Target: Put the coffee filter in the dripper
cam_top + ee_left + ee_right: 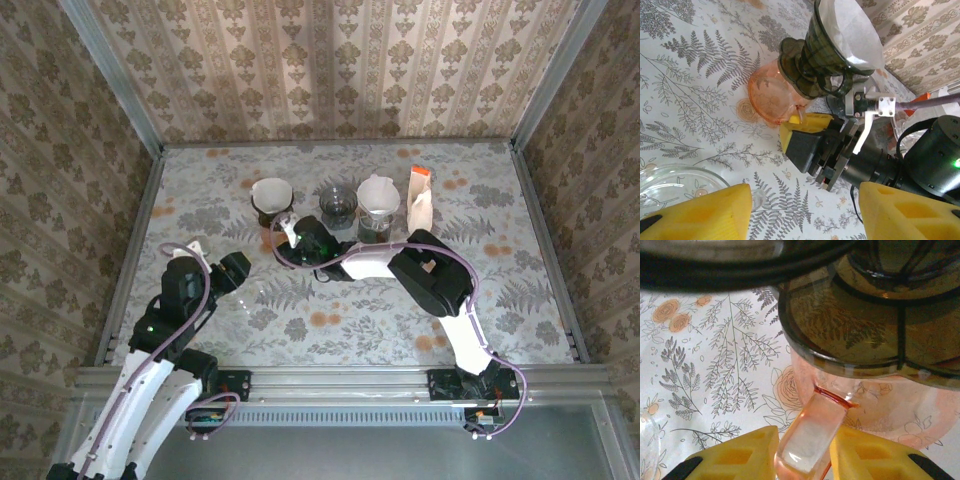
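Right gripper (289, 232) sits just beside the dripper (266, 215), coffee filter (271, 191) inside it; left gripper (236, 270) hovers well apart.

White-black arms (140, 400), yellow claw fingers (705, 212), purple cables (935, 101)

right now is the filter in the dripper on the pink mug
In: the white paper filter lines the dark dripper sitting on the pink mug.

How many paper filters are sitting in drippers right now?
2: the left filter over the pink cup, the right filter beside the carton. More may be hidden inside it.
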### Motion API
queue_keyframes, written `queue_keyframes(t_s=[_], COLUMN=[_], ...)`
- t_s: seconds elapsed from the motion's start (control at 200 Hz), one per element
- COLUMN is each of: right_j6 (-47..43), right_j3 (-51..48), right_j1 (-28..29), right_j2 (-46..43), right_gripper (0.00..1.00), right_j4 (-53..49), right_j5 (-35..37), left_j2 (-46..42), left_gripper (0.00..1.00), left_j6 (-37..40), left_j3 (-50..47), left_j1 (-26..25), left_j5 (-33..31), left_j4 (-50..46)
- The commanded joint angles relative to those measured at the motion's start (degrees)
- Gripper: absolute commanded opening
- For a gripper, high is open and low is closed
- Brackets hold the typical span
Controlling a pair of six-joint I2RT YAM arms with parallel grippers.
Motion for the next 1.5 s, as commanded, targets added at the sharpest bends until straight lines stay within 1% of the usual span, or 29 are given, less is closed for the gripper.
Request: queue_keyframes(t_s=[0.0, 0.08, 0.33, 0.44, 0.535, 0.64, 0.735, 0.82, 0.895, 1.225, 1.33, 1.42, 1.495], right_j6=[-0.31, -0.03, 1.01, 1.59, 2.22, 2.84, 3.78, 4.0, 3.69, -0.02, -1.57, -2.78, -3.12], right_j3=[1.58, 0.65, -5.39, -8.73, -11.75, -14.76, -15.0, -14.13, -12.16, -5.27, -4.94, -5.25, -5.9], right_j1=[-0.19, -0.24, 0.79, 1.65, 2.94, 4.38, 4.77, 5.18, 5.85, 6.69, 7.38, 8.0, 8.43], right_j2=[1.23, 0.5, -4.31, -7.65, -10.78, -12.87, -12.19, -10.55, -8.98, -4.24, -4.18, -4.14, -4.44], right_gripper=[0.34, 0.36, 0.51, 0.55, 0.59, 0.63, 0.66, 0.66, 0.67, 0.67, 0.64, 0.6, 0.61], right_j4=[-1.39, -0.73, 3.13, 5.68, 7.18, 9.61, 10.75, 11.82, 11.35, 6.77, 4.93, 4.1, 4.18], right_j5=[-0.95, -1.36, -0.9, -0.03, -0.48, -3.97, -11.69, -18.1, -21.67, -26.15, -25.07, -24.43, -24.42], left_j2=[-0.88, -1.05, -1.53, -1.55, -1.94, -3.38, -5.2, -6.89, -8.11, -8.3, -8.3, -8.36, -8.3], left_gripper=[0.6, 0.61, 0.65, 0.65, 0.66, 0.67, 0.68, 0.71, 0.73, 0.73, 0.74, 0.74, 0.74], left_j6=[-0.35, -0.39, -0.88, -0.75, -0.83, -0.93, -1.66, -2.59, -2.84, -2.9, -3.03, -3.28, -3.47], left_j3=[-0.2, -0.11, 0.65, 1.38, 2.36, 2.91, 2.96, 2.58, 2.01, 1.38, 1.01, 0.72, 0.59], left_j1=[0.49, 0.49, 0.66, 0.62, 0.66, 0.74, 0.75, 0.84, 0.92, 1.1, 1.27, 1.37, 1.54], left_j5=[-0.28, -0.3, -0.56, -0.42, -1.99, -5.35, -8.27, -10.07, -10.1, -9.22, -8.98, -8.66, -8.43], left_j4=[-1.04, -1.05, -1.32, -1.25, -3.02, -6.29, -8.68, -10.22, -10.28, -10.19, -9.95, -9.42, -9.32])
